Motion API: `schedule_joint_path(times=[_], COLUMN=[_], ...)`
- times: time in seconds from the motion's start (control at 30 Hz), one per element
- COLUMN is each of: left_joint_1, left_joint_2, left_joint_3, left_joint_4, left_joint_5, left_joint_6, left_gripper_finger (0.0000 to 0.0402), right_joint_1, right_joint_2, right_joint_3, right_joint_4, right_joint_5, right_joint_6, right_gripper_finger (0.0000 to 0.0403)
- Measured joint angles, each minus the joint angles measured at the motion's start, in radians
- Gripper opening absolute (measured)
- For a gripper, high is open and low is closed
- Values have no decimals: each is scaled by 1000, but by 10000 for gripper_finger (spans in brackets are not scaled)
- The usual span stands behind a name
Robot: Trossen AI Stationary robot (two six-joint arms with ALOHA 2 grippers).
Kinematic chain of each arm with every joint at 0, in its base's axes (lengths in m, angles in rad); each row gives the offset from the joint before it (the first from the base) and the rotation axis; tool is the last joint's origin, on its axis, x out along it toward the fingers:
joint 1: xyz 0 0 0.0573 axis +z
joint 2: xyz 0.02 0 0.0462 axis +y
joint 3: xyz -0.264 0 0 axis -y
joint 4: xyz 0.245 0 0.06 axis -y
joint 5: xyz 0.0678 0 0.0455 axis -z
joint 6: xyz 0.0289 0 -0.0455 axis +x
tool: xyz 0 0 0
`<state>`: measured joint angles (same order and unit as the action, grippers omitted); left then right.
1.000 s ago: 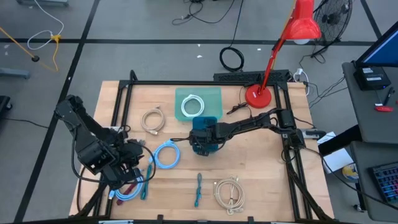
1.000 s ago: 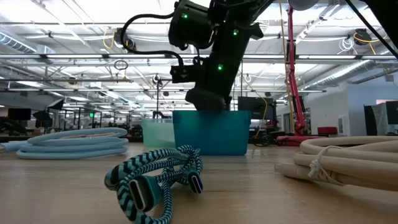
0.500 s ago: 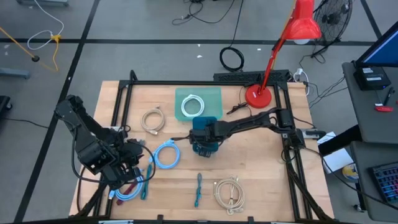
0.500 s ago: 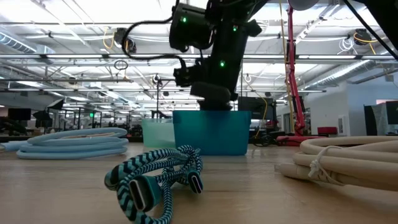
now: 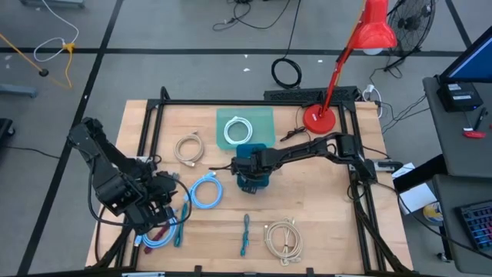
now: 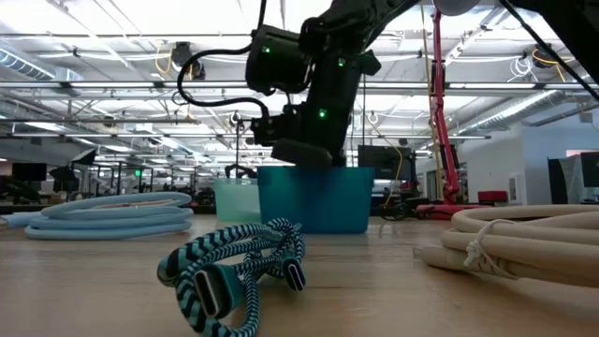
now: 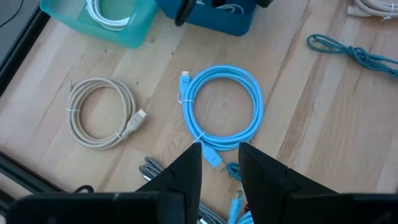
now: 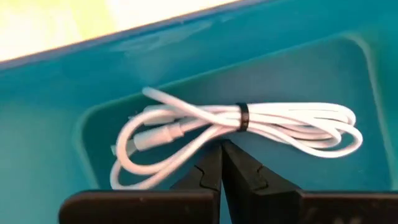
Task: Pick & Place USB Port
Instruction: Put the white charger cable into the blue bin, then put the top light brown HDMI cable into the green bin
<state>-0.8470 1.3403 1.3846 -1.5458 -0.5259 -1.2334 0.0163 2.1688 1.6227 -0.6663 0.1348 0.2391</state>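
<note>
Right gripper [image 8: 221, 163] sits over the dark blue bin [image 5: 252, 160] at mid-table, fingers pressed together and holding nothing. A bundled white cable [image 8: 249, 127] lies loose on the bin floor just beyond the fingertips. Left gripper [image 7: 219, 163] waits near the table's left front, slightly open and empty, above the light blue cable coil [image 7: 225, 107].

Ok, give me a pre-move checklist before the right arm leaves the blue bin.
1. White cable lies inside the dark blue bin: ok.
2. Right gripper shut, with nothing between its fingers: ok.
3. Cable clear of the fingertips: cannot tell, they sit right at the coil.
4. Left gripper parked over the light blue cable, away from the bin: ok.
5. Pale green bin next to it already holds a white coil: ok.
</note>
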Motion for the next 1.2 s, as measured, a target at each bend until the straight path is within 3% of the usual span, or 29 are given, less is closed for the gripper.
schedule_joint_path(times=[0.23,0.67,0.97,1.2], left_joint_1=[-13,-13,6,151], left_joint_2=[0,0,0,0], left_joint_3=[0,0,0,0], left_joint_4=[-3,-5,-21,-26], left_joint_5=[2,-18,-77,-82], left_joint_6=[-24,-29,-52,-109], left_gripper_finger=[108,108,108,108], right_joint_1=[20,28,56,135], right_joint_2=[0,-24,-226,-449], right_joint_3=[9,149,273,281], right_joint_4=[66,-169,-195,-309], right_joint_5=[91,239,345,418], right_joint_6=[-40,15,158,372], right_gripper_finger=[0,0,0,0])
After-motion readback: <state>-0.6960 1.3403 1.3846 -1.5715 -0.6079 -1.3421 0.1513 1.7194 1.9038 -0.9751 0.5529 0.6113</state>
